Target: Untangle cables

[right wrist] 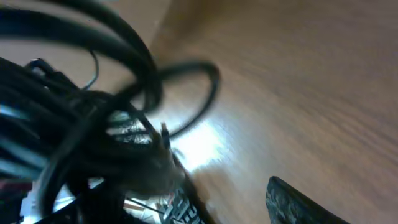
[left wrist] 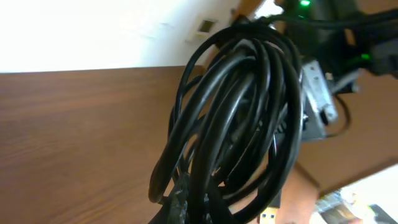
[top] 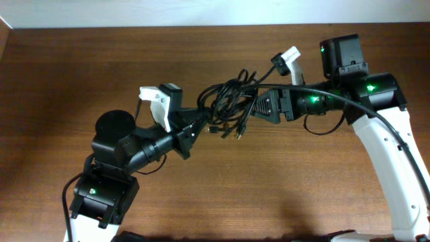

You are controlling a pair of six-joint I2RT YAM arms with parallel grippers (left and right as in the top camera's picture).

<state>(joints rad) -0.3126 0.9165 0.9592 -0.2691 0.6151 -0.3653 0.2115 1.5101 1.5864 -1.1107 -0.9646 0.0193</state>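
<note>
so the left tool (top: 198,122) is clamped right down on the bunch of cables (top: 225,104). The bunch sticks out from that tool's tip and looks lifted clear of the desk (top: 80,60). The right tool (top: 250,107) sits on the far side of the bunch from the left tool, facing it. Its jaws are spread with nothing between them; a few loops lean on one jaw, but that's no grip

what I'd worry about: it's one dense knot, loops through loops. If the right tool bites a fat handful instead of a single strand and pulls away from the left tool, I reckon the knot just cinches tighter. The left tool also seems to pinch several cords at once, so a hard tug might drag the whole lot out of it. And dangling ends like the gold USB plug (left wrist: 268,218) could snag in a loop

orientation: the bunch is drawn into a long oval, with its long axis running straight out from the left tool's tip toward the right tool. The closed ends of the loops point away from the left tool, and the loose plugs hang down nearer it
</note>
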